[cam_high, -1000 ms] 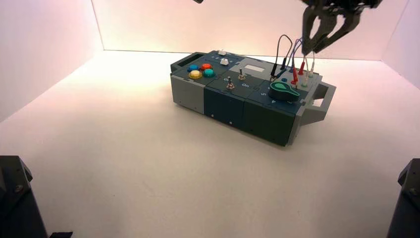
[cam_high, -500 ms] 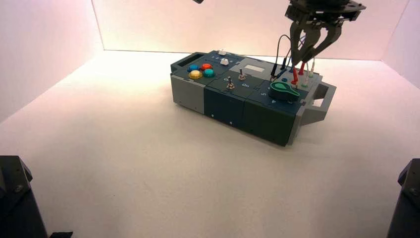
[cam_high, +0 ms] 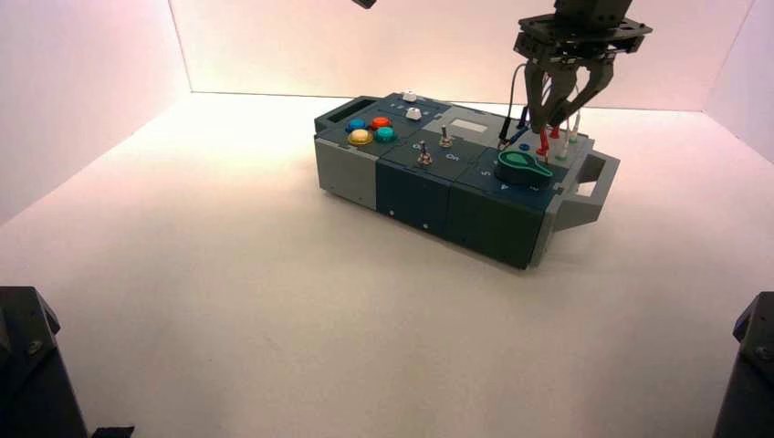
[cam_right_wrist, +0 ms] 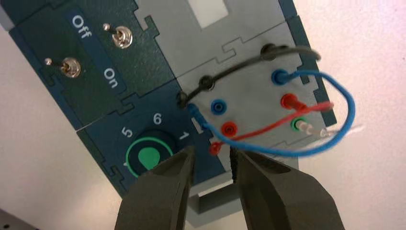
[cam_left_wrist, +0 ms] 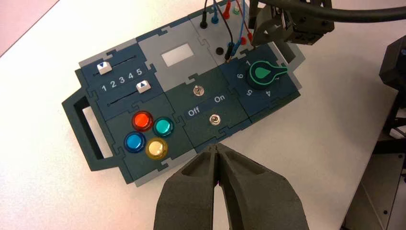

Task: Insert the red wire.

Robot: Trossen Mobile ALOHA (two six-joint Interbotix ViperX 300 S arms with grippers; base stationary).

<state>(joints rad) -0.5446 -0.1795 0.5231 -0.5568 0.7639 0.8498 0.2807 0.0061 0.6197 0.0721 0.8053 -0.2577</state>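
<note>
At the near right corner of the box (cam_high: 429,210) on the tabletop (cam_high: 274,301) sits the green-and-black knob (cam_high: 522,168); just beyond it, the red wire (cam_right_wrist: 268,127) has one plug free of the sockets, the other in the farther red socket. Right claw (cam_right_wrist: 213,151) is above that free plug, fingers apart; left claw (cam_left_wrist: 216,147), fingers together, hangs high by the box's near side.

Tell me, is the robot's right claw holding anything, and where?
No, nothing is held: the right gripper's fingers stand open near the red plastic plug of the thin red wire.
</note>
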